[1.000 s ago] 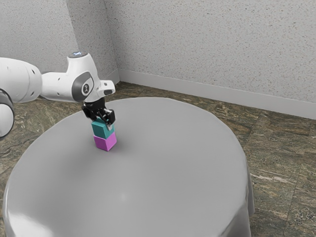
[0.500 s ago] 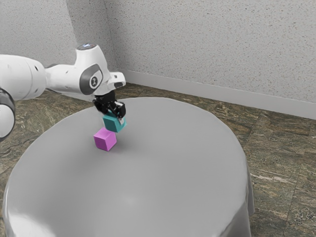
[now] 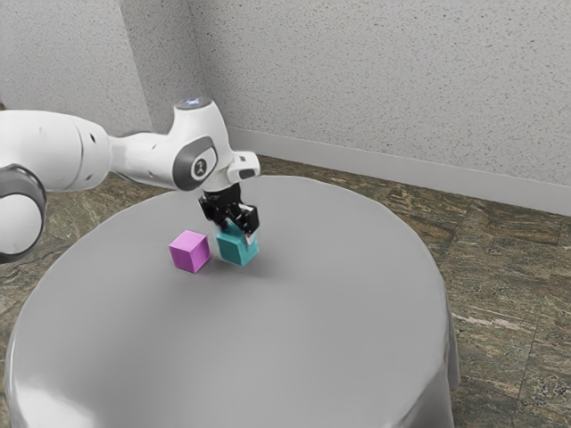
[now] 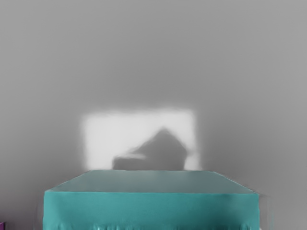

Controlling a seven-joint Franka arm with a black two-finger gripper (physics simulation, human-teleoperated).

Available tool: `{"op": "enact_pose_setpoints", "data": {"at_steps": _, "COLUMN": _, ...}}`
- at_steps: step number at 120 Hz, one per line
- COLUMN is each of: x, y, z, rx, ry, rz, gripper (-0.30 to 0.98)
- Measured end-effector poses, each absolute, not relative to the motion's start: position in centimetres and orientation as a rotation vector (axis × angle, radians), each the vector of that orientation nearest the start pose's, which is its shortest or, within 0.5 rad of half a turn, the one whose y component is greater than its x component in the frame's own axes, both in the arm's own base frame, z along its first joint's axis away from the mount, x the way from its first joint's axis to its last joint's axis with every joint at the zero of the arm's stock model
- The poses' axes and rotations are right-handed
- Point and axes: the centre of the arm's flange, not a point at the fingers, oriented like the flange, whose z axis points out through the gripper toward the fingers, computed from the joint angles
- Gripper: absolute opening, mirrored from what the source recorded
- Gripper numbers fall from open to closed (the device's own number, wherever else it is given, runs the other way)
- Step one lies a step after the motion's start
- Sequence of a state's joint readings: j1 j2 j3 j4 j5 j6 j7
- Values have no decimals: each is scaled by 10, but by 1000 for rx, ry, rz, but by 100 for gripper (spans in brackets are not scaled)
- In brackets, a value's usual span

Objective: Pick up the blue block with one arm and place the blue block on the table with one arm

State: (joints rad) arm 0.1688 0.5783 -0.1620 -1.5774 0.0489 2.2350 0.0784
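Exterior view: I find the white arm entering from the exterior view's left and reaching over a round table with a smooth gray cover. The black gripper points down, clamped on the blue block, which is teal in shade; one finger is visible against the block's side. The block is low over the tabletop, and I cannot confirm from here whether its underside touches the cover. The pink block sits on the table just beside it, toward the exterior view's left, with a narrow strip of gray between the two. This view also gives me the surroundings: a speckled pale wall and a brown stone-patterned floor.

Wrist view: the blue block is large and close under the hand, presenting one broad face and its flat upper surface, square to the camera. This view adds a bright rectangular patch on the gray cover beyond the block, with a dark, angular shadow cut into it. A sliver of the pink block registers off one side of the blue one.
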Motion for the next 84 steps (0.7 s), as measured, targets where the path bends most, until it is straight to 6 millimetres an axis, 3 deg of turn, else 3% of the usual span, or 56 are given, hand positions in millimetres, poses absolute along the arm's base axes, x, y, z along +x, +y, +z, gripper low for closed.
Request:
{"op": "enact_pose_setpoints", "data": {"at_steps": 28, "x": 706, "y": 25, "z": 321, "rx": -3179, "ry": 92, "rz": -164, "gripper": 59}}
{"op": "enact_pose_setpoints", "data": {"at_steps": 36, "x": 711, "y": 30, "z": 347, "rx": -3172, "ry": 83, "rz": -207, "gripper": 61}}
{"op": "enact_pose_setpoints", "data": {"at_steps": 48, "x": 708, "y": 48, "z": 429, "rx": -3198, "ry": -13, "rz": -271, "gripper": 63}}
{"op": "enact_pose_setpoints", "data": {"at_steps": 59, "x": 683, "y": 65, "z": 480, "rx": -3207, "ry": -92, "rz": -233, "gripper": 64}}
{"op": "enact_pose_setpoints", "data": {"at_steps": 67, "x": 641, "y": 79, "z": 515, "rx": -3214, "ry": -155, "rz": -191, "gripper": 65}}
{"op": "enact_pose_setpoints", "data": {"at_steps": 77, "x": 586, "y": 120, "z": 558, "rx": -3223, "ry": -281, "rz": -160, "gripper": 65}}
{"op": "enact_pose_setpoints", "data": {"at_steps": 84, "x": 559, "y": 147, "z": 577, "rx": -3231, "ry": -352, "rz": -136, "gripper": 66}}
